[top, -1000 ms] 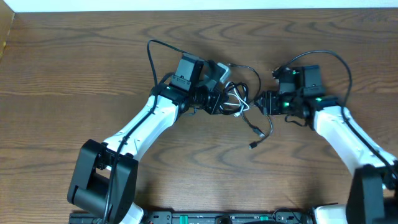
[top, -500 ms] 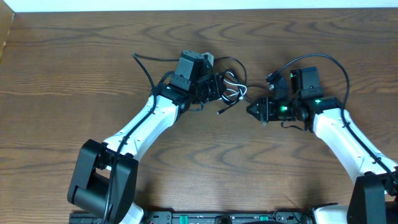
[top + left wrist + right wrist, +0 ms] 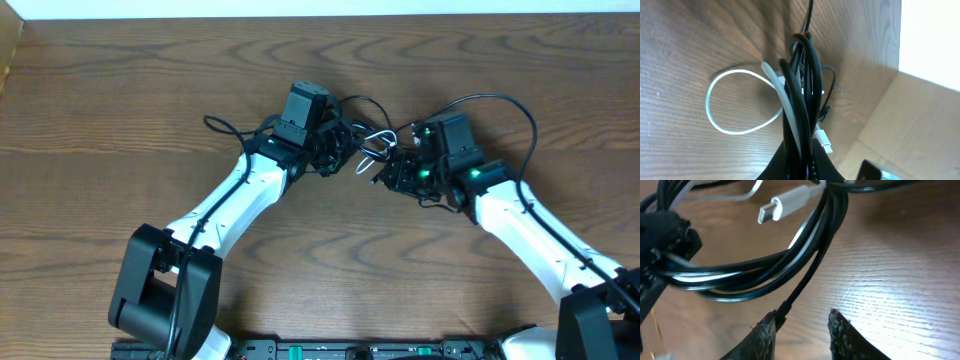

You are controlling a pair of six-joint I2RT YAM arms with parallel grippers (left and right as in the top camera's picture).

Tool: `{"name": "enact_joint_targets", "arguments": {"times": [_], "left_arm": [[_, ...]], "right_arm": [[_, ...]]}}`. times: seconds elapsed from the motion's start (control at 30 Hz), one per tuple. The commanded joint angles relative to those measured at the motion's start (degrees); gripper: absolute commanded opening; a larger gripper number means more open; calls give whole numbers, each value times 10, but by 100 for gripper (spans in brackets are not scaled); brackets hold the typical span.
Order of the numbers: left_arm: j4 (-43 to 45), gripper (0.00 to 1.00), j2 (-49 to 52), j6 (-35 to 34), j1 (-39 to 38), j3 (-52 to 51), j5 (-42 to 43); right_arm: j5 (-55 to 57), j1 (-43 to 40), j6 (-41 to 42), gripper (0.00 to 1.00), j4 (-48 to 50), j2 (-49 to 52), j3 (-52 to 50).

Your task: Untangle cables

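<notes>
My left gripper [image 3: 338, 150] [image 3: 802, 152] is shut on a bundle of the cables, black strands [image 3: 807, 85] with a white one [image 3: 785, 95] among them. A white loop [image 3: 715, 110] hangs above the wood and a white plug [image 3: 824, 142] hangs beside the bundle. In the overhead view the white loop [image 3: 375, 140] sits between both grippers. My right gripper [image 3: 392, 170] [image 3: 802, 322] is open with a narrow gap just below the black strands [image 3: 765, 270]. A black cable end [image 3: 783, 310] rests against its left finger. The white plug [image 3: 772, 210] hangs above.
A cardboard box [image 3: 920, 125] shows behind the bundle in the left wrist view. Thick black arm wires arc over both wrists [image 3: 500, 100] [image 3: 225, 128]. The brown wooden table [image 3: 320, 260] spreads all around, with a white strip along its far edge.
My right gripper has moved left up to the bundle and its jaws have narrowed. The black cable end that hangs from the bundle is now at my right gripper's fingers.
</notes>
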Motion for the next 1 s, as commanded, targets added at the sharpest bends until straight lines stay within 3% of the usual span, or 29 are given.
{"name": "enact_joint_targets", "arguments": {"times": [0.0,0.43,0.57,0.63,0.7,0.77,0.87,0.97], "left_arm": [[3,7,-14,-57,3,-4,3],[3,7,-14,-57,3,-4,16],[3,7,-14,-54,3,-4,17],[2,8,-14,-35,3,-4,19],[2,7,-14,12,3,-4,18],[2,7,-14,108,3,-4,18],[-22,7,-14,320,3,-4,18],[-52,7,-14,491,3,-4,18]], "right_arm": [[88,31,84,30,13,5,4],[145,52,92,23,31,33,3],[150,51,91,1,40,56,3],[153,45,73,1,40,56,3],[152,36,47,1,38,52,3],[151,22,6,1,29,45,3],[151,-13,-54,1,-2,30,3],[137,-54,-105,1,-26,20,3]]}}
